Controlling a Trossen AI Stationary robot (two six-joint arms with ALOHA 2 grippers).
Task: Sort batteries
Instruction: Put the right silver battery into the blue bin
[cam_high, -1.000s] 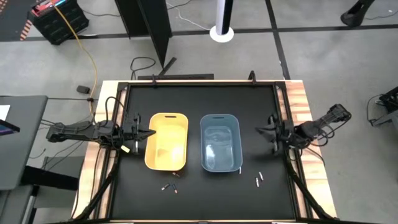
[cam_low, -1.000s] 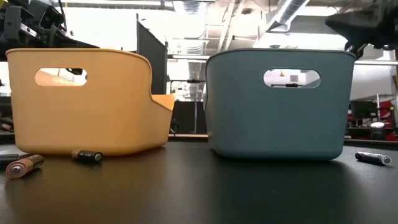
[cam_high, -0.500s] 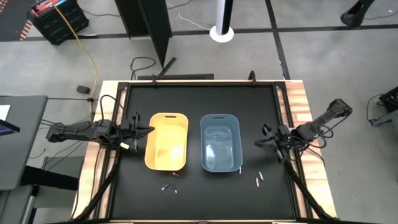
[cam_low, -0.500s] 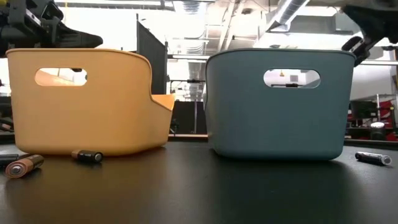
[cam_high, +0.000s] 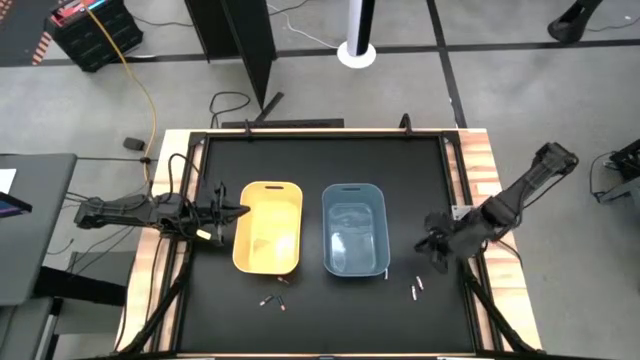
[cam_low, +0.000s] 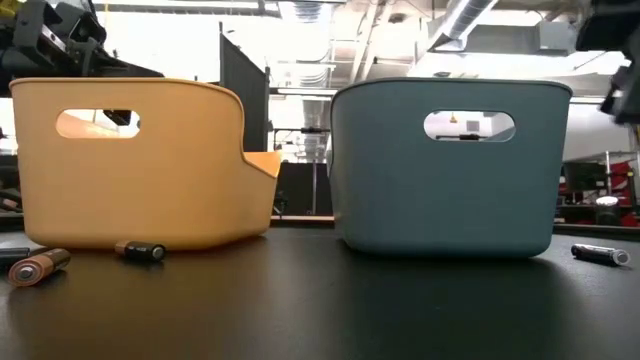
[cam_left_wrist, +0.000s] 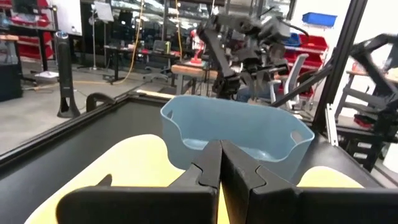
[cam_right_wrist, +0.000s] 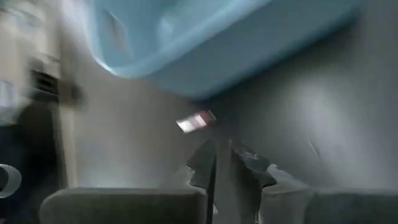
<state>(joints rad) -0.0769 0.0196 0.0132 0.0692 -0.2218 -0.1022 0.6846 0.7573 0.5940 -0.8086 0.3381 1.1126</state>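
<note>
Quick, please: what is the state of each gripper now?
Left gripper: shut, holding nothing.
Right gripper: nearly shut, holding nothing.

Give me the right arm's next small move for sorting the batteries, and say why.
Probably open the right gripper and lower it toward the two batteries lying on the table near the blue bin. It hangs beside that bin, its fingers look nearly closed and hold nothing, and one battery shows ahead of them in its wrist view. The left gripper waits at the yellow bin.

Yellow bin (cam_high: 268, 227) and blue bin (cam_high: 354, 229) side by side on black table (cam_high: 330, 160). White post base (cam_high: 356, 52) and yellow cable (cam_high: 142, 85) on floor beyond.
</note>
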